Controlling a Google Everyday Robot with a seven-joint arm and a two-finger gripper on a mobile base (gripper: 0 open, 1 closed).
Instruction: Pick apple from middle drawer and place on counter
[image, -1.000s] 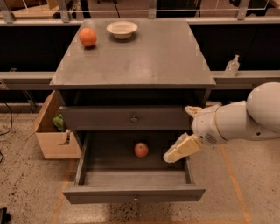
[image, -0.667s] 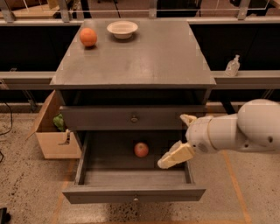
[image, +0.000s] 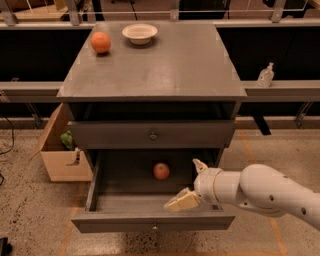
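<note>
The apple (image: 161, 171), small and red, lies inside the open middle drawer (image: 150, 220), toward its back centre. The drawer is pulled out at the bottom of the grey cabinet. My gripper (image: 191, 183) is on a white arm coming in from the right. It hangs over the drawer's right part, just to the right of the apple and not touching it. Its beige fingers (image: 184, 201) are spread apart and hold nothing. The counter (image: 155, 70) is the flat grey cabinet top above.
An orange fruit (image: 100, 42) and a pale bowl (image: 139, 33) sit at the back left of the counter. A shut drawer front (image: 152, 135) is above the open one. A cardboard box (image: 60, 155) stands left of the cabinet. A small bottle (image: 265, 75) stands on the right ledge.
My arm has moved left and lower, bringing the gripper over the drawer's right part and closer to the apple. The apple has not moved.
</note>
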